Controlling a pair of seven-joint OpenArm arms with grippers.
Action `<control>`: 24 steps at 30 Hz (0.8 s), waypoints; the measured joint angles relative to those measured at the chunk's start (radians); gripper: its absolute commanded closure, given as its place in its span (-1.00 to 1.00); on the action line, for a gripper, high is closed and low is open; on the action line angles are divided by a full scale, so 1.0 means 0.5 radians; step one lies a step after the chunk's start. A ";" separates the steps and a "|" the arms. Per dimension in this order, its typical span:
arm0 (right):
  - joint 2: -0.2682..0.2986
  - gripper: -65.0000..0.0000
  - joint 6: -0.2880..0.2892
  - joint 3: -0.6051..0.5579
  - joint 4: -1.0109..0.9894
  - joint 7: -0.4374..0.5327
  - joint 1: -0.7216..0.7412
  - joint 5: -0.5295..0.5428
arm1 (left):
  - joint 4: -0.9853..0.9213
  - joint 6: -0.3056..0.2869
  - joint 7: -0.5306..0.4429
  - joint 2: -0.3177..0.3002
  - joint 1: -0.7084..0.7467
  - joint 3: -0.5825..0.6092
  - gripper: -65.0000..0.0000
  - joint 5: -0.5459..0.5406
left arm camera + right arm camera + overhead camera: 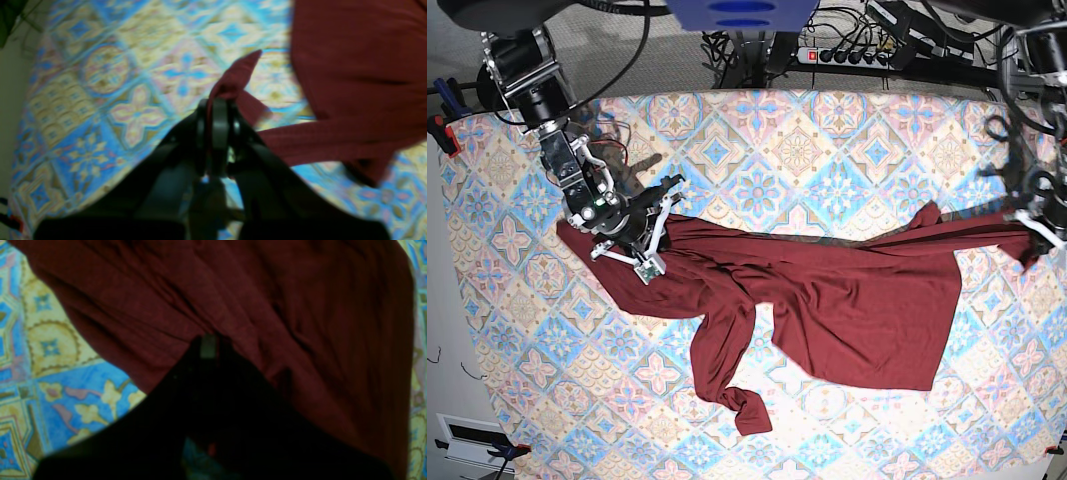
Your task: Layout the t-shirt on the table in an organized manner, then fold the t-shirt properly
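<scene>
Nearest the base camera, at about 6 o'clock on the pastel blue, pink and cream diamond-tiled tabletop, one long sleeve of the plain dark maroon soft-fabric long-sleeved t-shirt is trailing down and ending in a small bunched cuff. Farther up, the body of the garment is spreading rumpled across the middle of the surface, its broadest panel lying toward 4 o'clock.

At about 9 o'clock, the black right pincer is reaching in over the cloth's end on that side. Its jaws are clenched on a gathered fold of the t-shirt; in the right wrist view the right pincer is showing its tips pressed together, with creases fanning out from them, and patterned tabletop is showing at the frame's edges.

At 3 o'clock, the second sleeve is stretching out taut from the body toward the black left pincer near the edge of the surface. In the left wrist view the left pincer is closed on that sleeve of the t-shirt, with the cuff end poking out beyond the tips toward 12 o'clock and the rest of the sleeve running off toward 3 o'clock, raised above the tabletop.

Beyond the far edge, at 12 o'clock, dark cables and a power strip are lying.
</scene>
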 measured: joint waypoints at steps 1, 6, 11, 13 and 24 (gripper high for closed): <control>0.000 0.95 -0.005 0.000 -0.002 0.001 -0.001 -0.001 | -0.058 0.005 -0.011 -0.014 -0.042 0.001 1.00 0.008; 0.000 0.95 -0.001 0.000 -0.002 0.004 0.000 0.000 | -0.356 -0.012 -0.090 -0.114 -0.336 0.007 1.00 -0.008; 0.006 0.95 -0.001 0.002 -0.003 0.006 0.000 0.000 | -0.462 -0.005 -0.087 -0.235 -0.581 0.003 1.00 0.002; 0.023 0.95 0.002 0.002 -0.003 0.010 0.000 0.007 | -0.483 -0.002 -0.088 -0.266 -0.665 0.002 1.00 0.002; 0.052 0.68 -0.053 0.117 0.674 -0.293 -0.321 -0.098 | 0.130 -0.021 0.188 -0.014 -0.179 -0.117 1.00 -0.128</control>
